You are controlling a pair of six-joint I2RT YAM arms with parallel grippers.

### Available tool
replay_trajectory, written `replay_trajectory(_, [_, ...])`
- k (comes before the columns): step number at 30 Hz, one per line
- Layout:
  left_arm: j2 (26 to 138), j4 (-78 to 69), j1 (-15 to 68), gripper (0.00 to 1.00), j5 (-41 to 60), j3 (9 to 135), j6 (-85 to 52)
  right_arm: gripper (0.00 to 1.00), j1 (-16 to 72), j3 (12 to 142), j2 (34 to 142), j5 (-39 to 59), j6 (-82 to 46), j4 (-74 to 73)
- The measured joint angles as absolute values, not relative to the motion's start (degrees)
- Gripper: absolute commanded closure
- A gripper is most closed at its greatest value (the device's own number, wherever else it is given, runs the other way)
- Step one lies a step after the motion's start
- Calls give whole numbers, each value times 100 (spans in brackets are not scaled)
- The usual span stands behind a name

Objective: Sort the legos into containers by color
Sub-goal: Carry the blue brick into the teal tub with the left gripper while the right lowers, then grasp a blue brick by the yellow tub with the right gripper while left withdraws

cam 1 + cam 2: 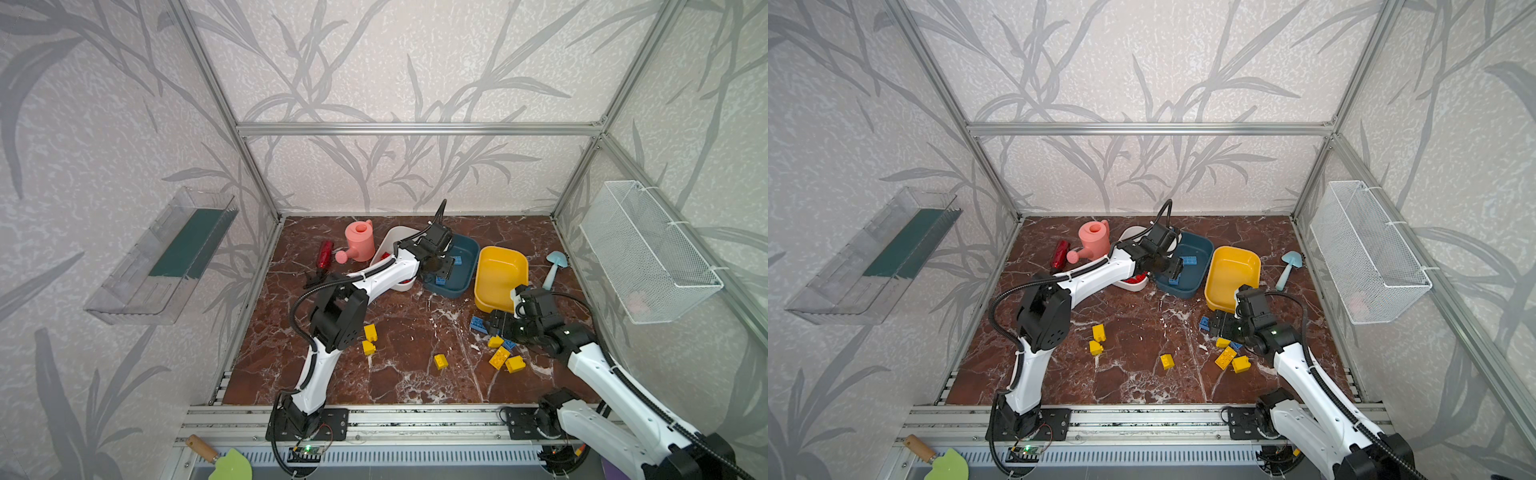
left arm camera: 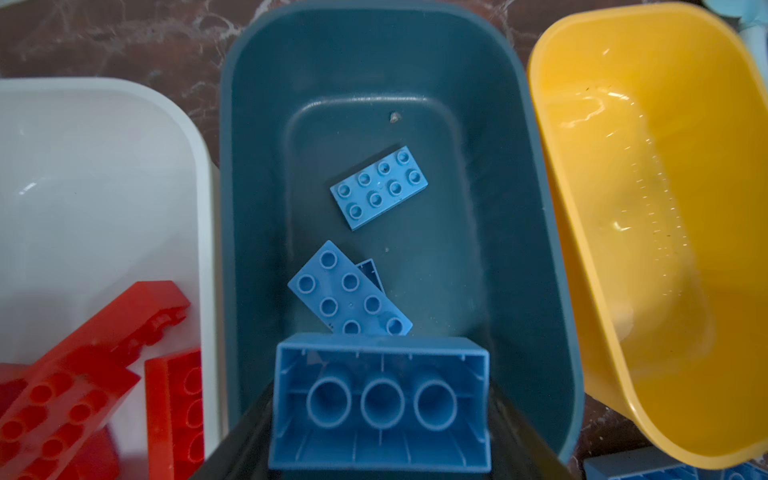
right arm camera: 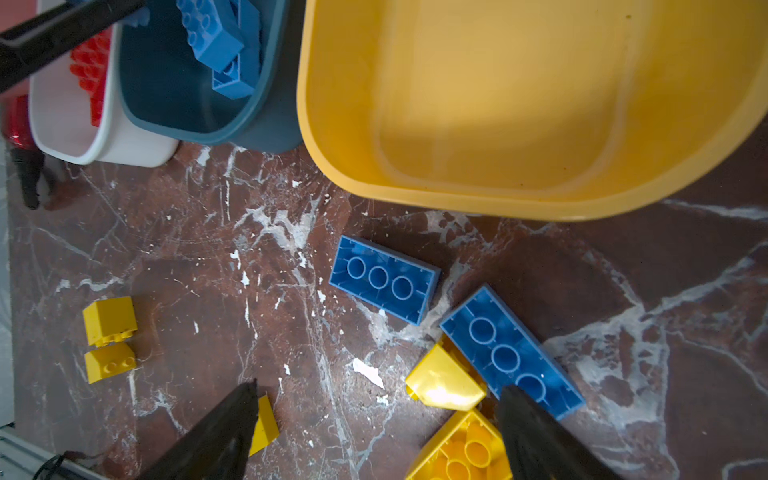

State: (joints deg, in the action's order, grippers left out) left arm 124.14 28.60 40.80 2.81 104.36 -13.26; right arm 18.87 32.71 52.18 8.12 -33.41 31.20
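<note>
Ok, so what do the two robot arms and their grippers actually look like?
The left arm and right arm have glossy white shells with chunky black joints and black ribbed cable hoses running alongside. The left gripper and right gripper are black, with flat wedge-shaped fingers.

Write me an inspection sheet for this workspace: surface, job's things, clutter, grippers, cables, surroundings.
Surface: dark red marble-look tabletop, white flecks; no spill seen.
Job's things: white tub holds red bricks; teal tub holds blue bricks; yellow tub shows no bricks inside; yellow bricks and two loose blue bricks lie on the tabletop.
Clutter: pink watering can, dark red tool, pale blue trowel.
Grippers: left gripper grips one blue brick in its jaws over the teal tub; right gripper, jaws open, hangs over loose bricks.
Cables: black sheathed cables run along each arm.
Surroundings: clear wall tray, white wire basket, aluminium frame.
</note>
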Motion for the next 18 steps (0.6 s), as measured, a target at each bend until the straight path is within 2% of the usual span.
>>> replay_trajectory(2, [12532, 2961, 4064, 28, 333, 10556, -1332, 9, 1994, 3273, 5336, 661, -3417, 3116])
replay_trajectory(5, [12567, 3024, 4064, 20, 344, 10648, -1374, 9, 2110, 3293, 5566, 445, -3566, 3159])
replay_trajectory(7, [12534, 3026, 4064, 3, 322, 10650, -1413, 8, 2193, 3317, 5675, 290, -3682, 3170])
replay_trajectory(8, [12510, 3024, 4064, 1, 303, 10645, -1435, 8, 2248, 3341, 5721, 211, -3752, 3175])
replay_trajectory(13, [12084, 2952, 4064, 1, 257, 10239, -1514, 8, 2550, 3577, 6031, -137, -3986, 3155])
replay_trajectory(18, [10927, 2606, 4080, 1, 154, 9052, -1820, 8, 2724, 3745, 6414, -351, -4154, 3085])
